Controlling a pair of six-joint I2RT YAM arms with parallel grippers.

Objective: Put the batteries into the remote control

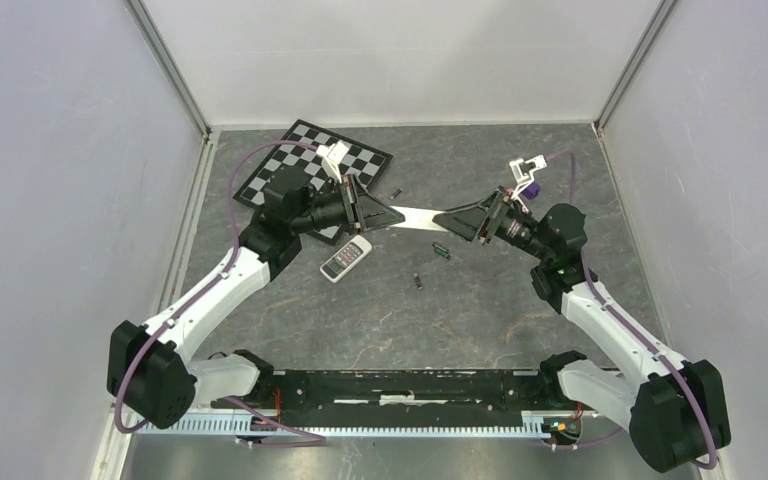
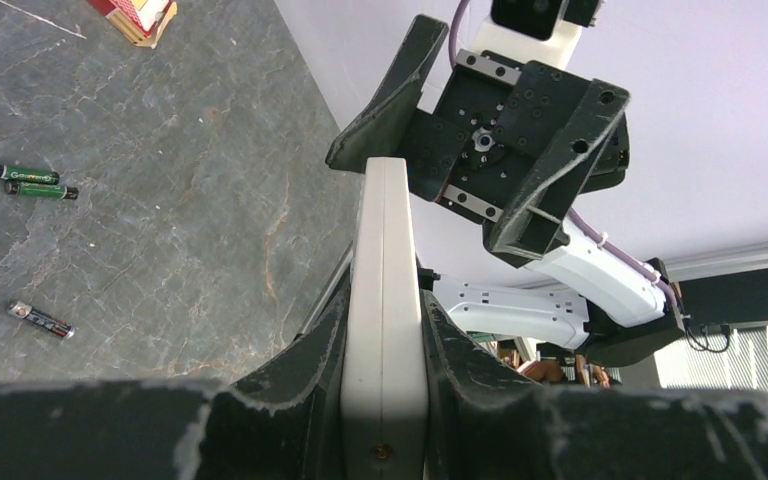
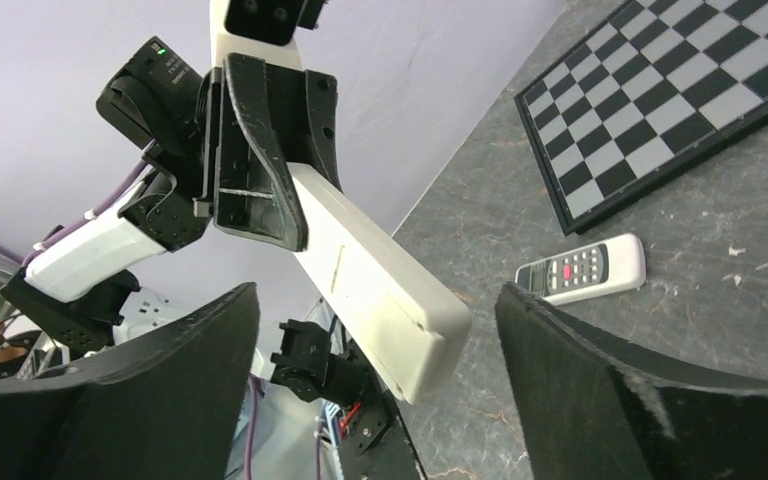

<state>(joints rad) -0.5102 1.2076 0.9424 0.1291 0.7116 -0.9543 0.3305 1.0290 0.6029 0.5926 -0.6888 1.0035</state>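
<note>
Arms reach in from both sides above the grey counter (image 1: 480, 320) in the overhead view, where a long white remote (image 1: 418, 217) bridges the gap between them. The left hand (image 1: 392, 214) pinches one end of it, and the right hand (image 1: 442, 221) sits at the other end. A smaller remote (image 1: 346, 259) lies face up on the counter just below the left hand, beside the corner of a chessboard (image 1: 305, 160). One battery (image 1: 396, 192) lies above the white remote, two green batteries side by side just below the right hand, and a fourth battery (image 1: 417, 281) nearer the arm bases; all four are loose on the counter. From the left wrist, the left hand (image 2: 385, 295) has both fingers pressed against the sides of the white remote (image 2: 385, 230), which runs away edge-on toward the right hand (image 2: 415, 195), whose fingers are spread on either side of its far tip. Two green-wrapped batteries (image 2: 22, 174) lie side by side on the stone at the left, with a dark one nearer the camera. From the right wrist, the right hand (image 3: 378, 300) is spread wide, its fingers well clear of the white remote (image 3: 360, 270), whose end hangs between them. The left hand (image 3: 260, 170) clamps the remote's upper end. Beyond it, the smaller remote (image 3: 585, 268) lies beside the chessboard (image 3: 660, 100).
</note>
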